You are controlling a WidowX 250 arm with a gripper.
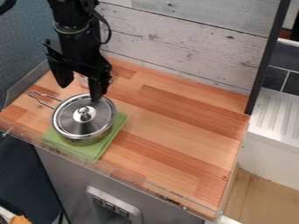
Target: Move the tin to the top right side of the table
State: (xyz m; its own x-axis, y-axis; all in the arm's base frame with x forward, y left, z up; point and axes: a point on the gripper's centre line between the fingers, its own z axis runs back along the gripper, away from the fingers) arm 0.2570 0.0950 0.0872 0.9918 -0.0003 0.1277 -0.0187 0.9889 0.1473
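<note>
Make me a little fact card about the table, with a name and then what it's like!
Table: wooden, striped in light and reddish brown
Pot: silver, on the cloth, wire handle toward the upper left
Lid: on the pot, round knob on top
Cloth: green, under the pot
End effector: black, open, at the lid's upper edge; touching or not, can't tell
Pale thing: behind the end effector, partly hidden, maybe the tin

kitchen-like setup, wooden countertop (175,131), lidded pot (85,127), ribbed white surface (279,114)
</note>
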